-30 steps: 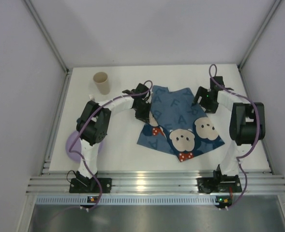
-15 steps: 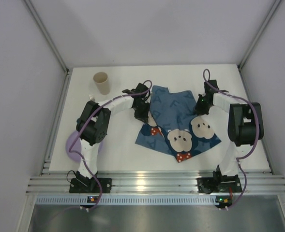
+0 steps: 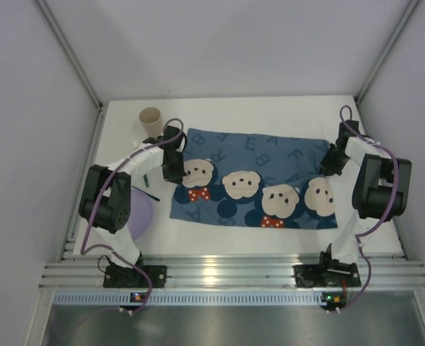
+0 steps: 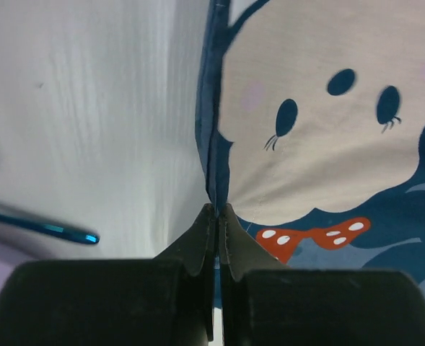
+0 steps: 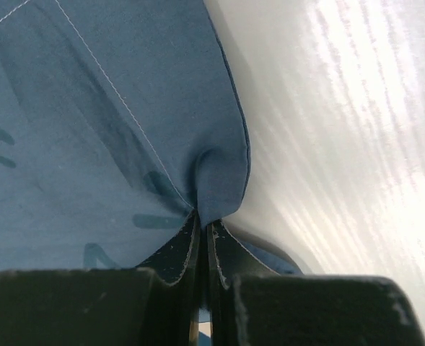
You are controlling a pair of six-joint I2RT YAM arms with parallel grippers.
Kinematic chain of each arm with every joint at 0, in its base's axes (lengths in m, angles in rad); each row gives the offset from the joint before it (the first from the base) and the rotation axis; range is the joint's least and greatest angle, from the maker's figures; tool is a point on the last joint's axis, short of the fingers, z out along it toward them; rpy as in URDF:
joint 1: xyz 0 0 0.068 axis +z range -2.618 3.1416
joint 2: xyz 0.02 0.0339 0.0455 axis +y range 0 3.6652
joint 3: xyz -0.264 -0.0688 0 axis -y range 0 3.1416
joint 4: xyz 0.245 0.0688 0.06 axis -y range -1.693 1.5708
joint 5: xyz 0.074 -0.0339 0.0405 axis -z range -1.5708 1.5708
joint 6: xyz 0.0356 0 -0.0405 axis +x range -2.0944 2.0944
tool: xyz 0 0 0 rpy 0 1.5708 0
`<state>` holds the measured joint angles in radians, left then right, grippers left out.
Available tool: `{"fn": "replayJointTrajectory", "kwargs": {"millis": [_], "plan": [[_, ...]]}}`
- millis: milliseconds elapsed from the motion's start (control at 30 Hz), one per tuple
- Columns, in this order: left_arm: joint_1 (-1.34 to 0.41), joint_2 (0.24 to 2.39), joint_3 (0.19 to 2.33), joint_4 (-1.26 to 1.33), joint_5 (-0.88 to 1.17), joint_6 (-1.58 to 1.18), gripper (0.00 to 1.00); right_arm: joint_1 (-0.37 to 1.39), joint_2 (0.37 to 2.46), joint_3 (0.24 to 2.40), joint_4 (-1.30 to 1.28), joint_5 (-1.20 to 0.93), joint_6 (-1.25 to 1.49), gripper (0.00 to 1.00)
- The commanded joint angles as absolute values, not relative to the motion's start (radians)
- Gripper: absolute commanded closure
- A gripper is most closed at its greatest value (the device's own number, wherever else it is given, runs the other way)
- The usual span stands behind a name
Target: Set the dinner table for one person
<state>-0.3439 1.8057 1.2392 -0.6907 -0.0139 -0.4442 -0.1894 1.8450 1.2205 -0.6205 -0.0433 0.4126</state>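
Observation:
The dinner table (image 3: 270, 112) is a plain white top, also seen bare in the left wrist view (image 4: 89, 108) and the right wrist view (image 5: 342, 108). A blue cartoon-mouse placemat (image 3: 255, 180) lies spread flat across its middle. My left gripper (image 3: 174, 170) is shut on the placemat's left edge; the wrist view shows the cloth hem (image 4: 212, 144) pinched between the fingertips of the left gripper (image 4: 217, 209). My right gripper (image 3: 328, 161) is shut on the right edge, where a fold of blue cloth (image 5: 219, 180) bunches at the tips of the right gripper (image 5: 203, 218).
A beige paper cup (image 3: 151, 122) stands at the back left. A purple plate (image 3: 138, 210) lies at the left under the left arm, with a blue utensil (image 4: 46, 228) beside it. A silver rail (image 3: 234, 274) runs along the near edge.
The right gripper closed on the placemat's edge. Both arms then drew apart, left going left and right going right, and the crumpled placemat is now stretched out flat.

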Motion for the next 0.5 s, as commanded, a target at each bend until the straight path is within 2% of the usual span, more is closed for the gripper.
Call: {"fn": "replayJointTrajectory", "kwargs": {"millis": [0,300,400,467], "plan": [[-0.357,1.680,1.181,-0.759,-0.126,-0.517,1.00,-0.173,1.819,1.253,-0.623,-0.061,0.411,1.00],[-0.364,1.585,1.066,-0.768,-0.143,-0.612,1.00,-0.117,1.835,1.255,-0.615,-0.136,0.414,0.97],[-0.365,1.563,1.051,-0.782,-0.172,-0.630,1.00,-0.077,1.822,1.252,-0.617,-0.141,0.413,0.91],[-0.365,1.554,1.045,-0.790,-0.192,-0.632,1.00,-0.058,1.813,1.247,-0.623,-0.129,0.416,0.77]]}}
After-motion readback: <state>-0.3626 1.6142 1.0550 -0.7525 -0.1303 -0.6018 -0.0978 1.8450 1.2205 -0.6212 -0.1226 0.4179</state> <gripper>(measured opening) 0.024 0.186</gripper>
